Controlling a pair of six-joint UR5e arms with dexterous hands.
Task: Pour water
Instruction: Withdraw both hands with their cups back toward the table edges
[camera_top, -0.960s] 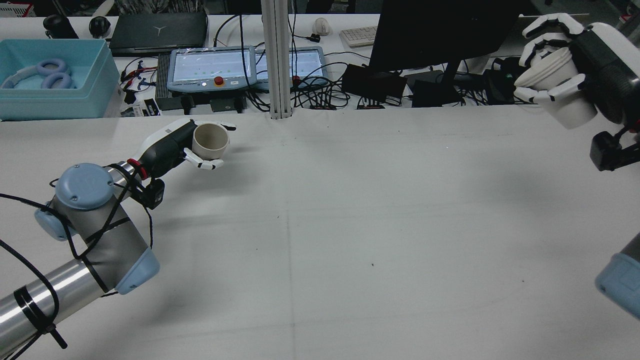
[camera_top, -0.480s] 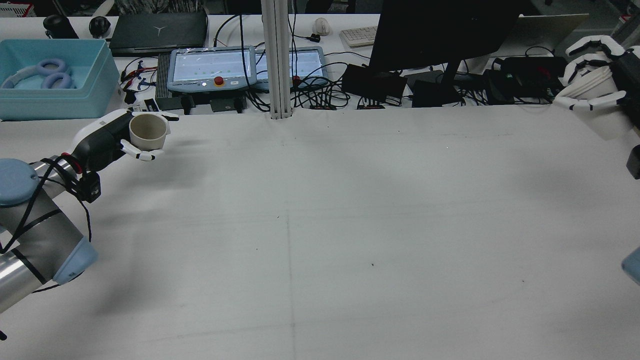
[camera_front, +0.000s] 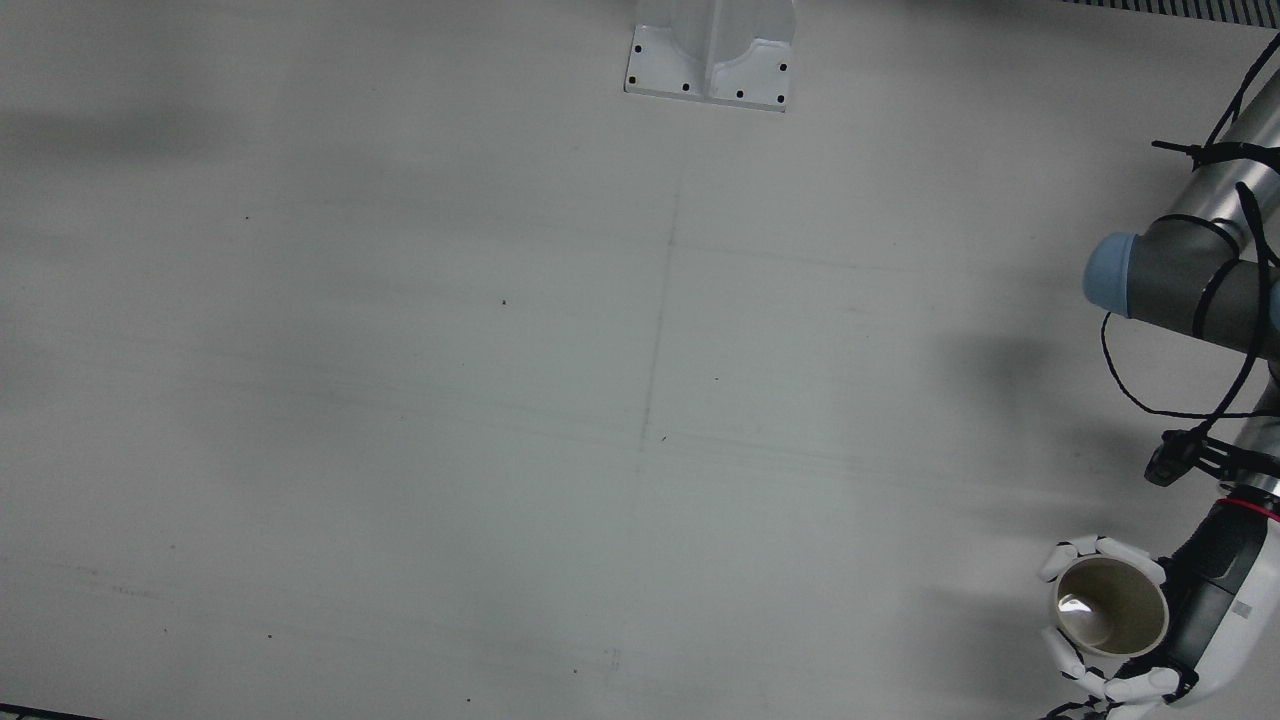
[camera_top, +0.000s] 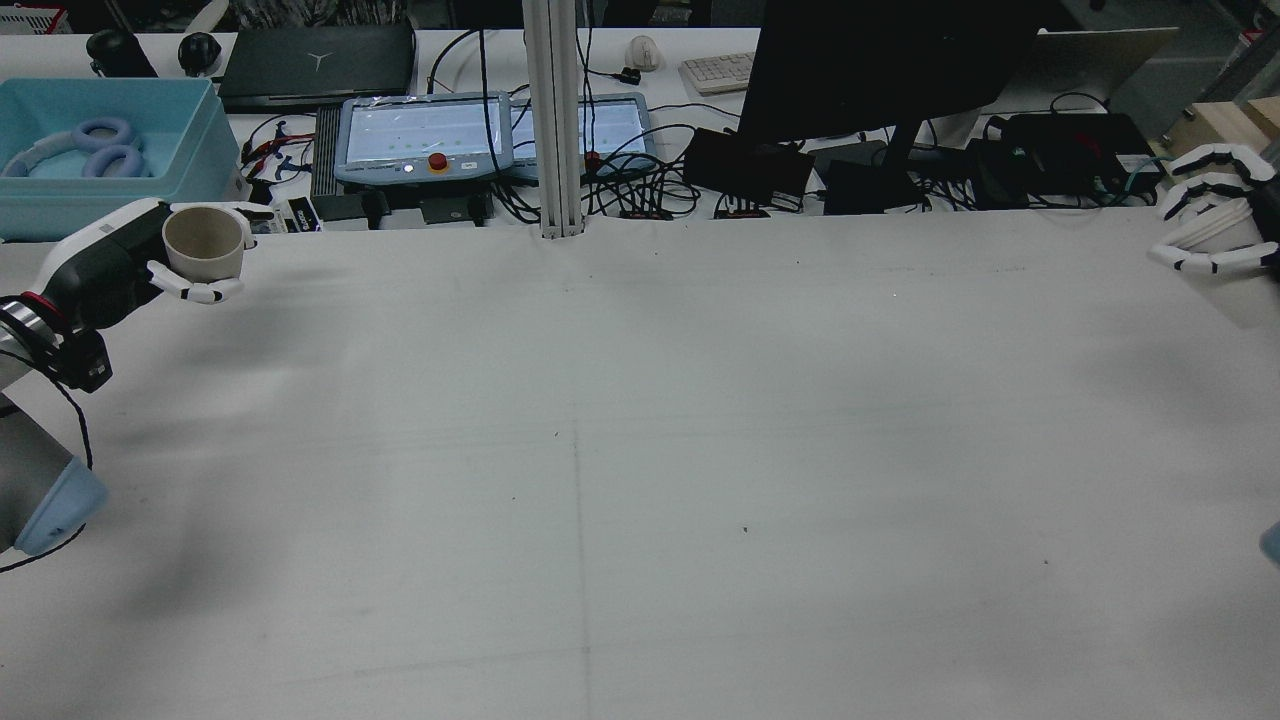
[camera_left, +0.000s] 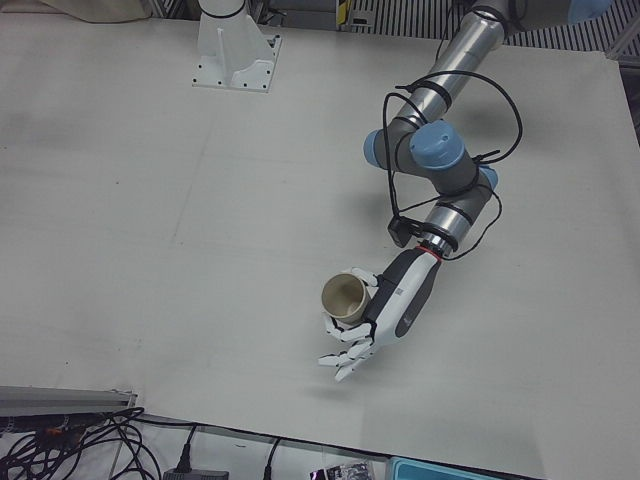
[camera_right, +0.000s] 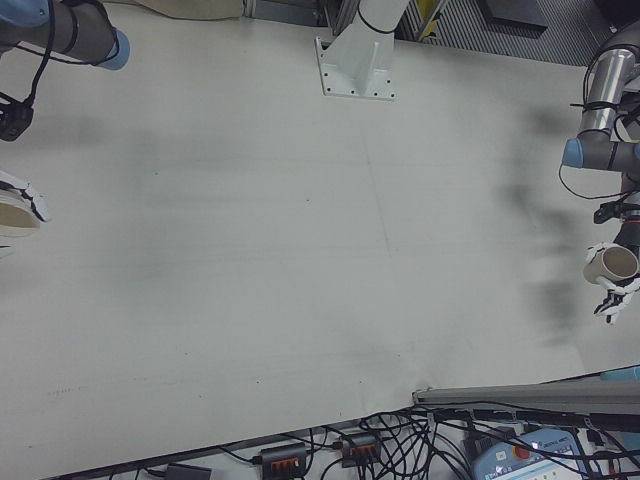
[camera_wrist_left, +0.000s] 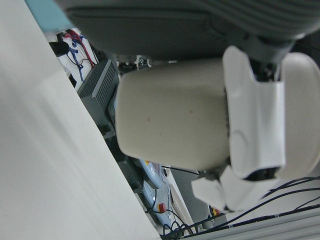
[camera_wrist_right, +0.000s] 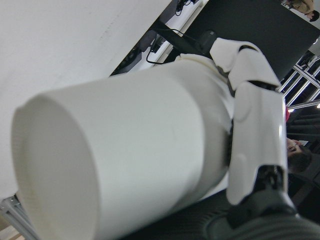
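My left hand (camera_top: 110, 262) is shut on a beige cup (camera_top: 205, 244), upright with its mouth up, held at the far left near the table's back edge. It also shows in the front view (camera_front: 1110, 608), the left-front view (camera_left: 345, 297) and the left hand view (camera_wrist_left: 170, 120). My right hand (camera_top: 1212, 180) is shut on a white cup (camera_top: 1222, 233) at the far right edge, largely cut off by the frame. The white cup fills the right hand view (camera_wrist_right: 125, 155), lying tilted with its base toward the camera. The right-front view shows this hand (camera_right: 22, 205) at the left edge.
Behind the table stand a light blue bin with headphones (camera_top: 100, 150), two teach pendants (camera_top: 420, 135), a dark monitor (camera_top: 880, 60) and tangled cables. A metal post (camera_top: 555, 110) rises at the back centre. The white table cover (camera_top: 640, 450) spreads between the arms.
My left arm has swung left with the beige cup. My right arm has moved right and down with the white cup, now mostly out of the rear view.
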